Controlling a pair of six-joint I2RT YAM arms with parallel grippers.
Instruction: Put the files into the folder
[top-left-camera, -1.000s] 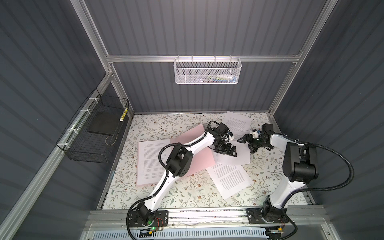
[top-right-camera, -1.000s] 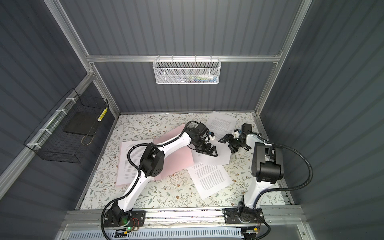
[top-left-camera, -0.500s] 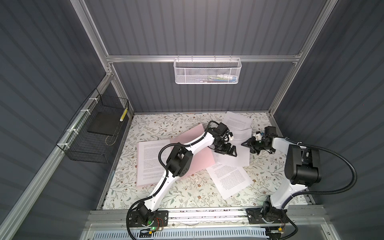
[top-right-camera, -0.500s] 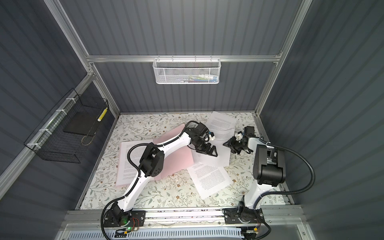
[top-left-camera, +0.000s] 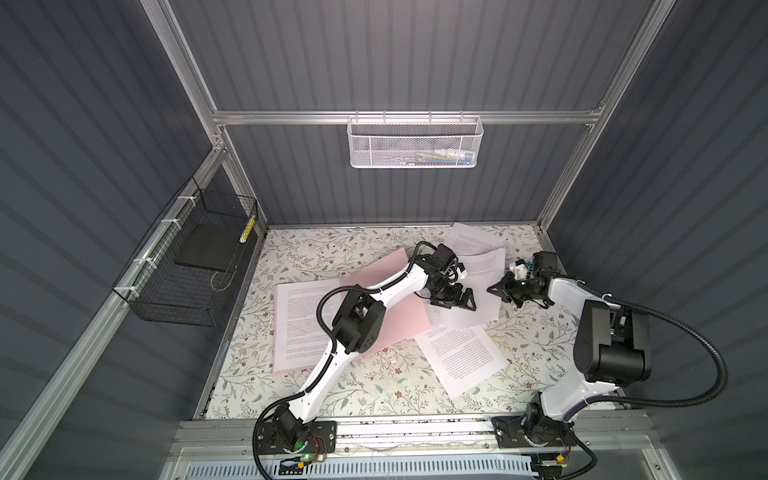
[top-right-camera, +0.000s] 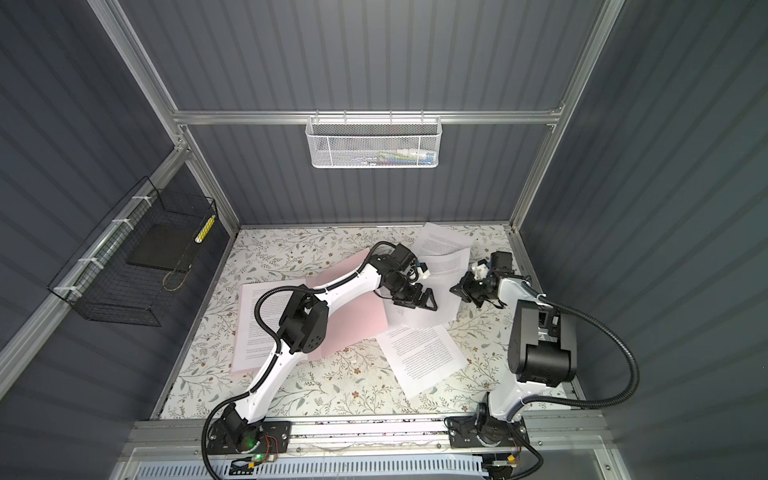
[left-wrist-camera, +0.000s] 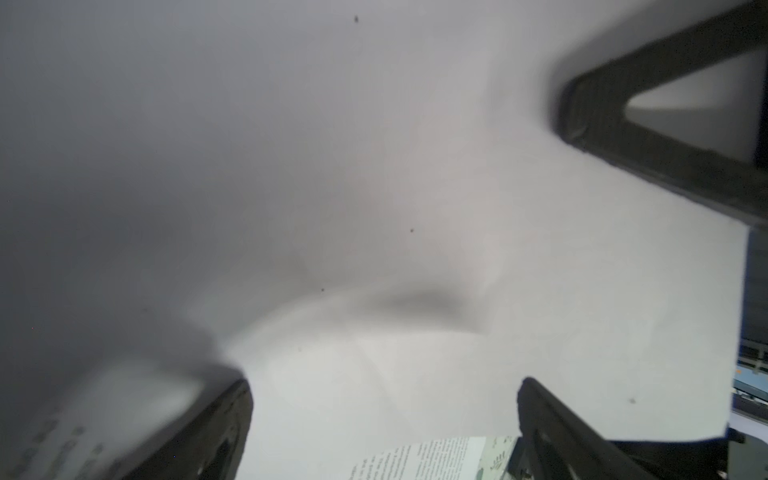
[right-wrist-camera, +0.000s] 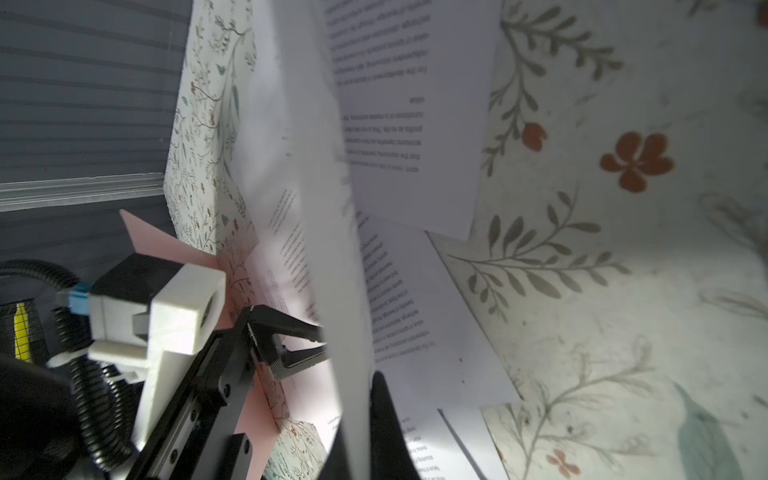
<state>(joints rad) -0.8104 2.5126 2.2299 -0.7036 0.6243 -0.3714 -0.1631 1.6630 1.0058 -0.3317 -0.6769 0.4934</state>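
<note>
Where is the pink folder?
In both top views the folder lies flat on the table left of middle, under the left arm, with one sheet on its left half.

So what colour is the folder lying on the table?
The folder is pale pink, clearest in a top view.

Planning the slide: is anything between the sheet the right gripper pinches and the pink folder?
Yes. The open left gripper sits low over that sheet near its folder-side edge, and the left arm lies across the folder. The right gripper is shut on the sheet's opposite edge.
</note>
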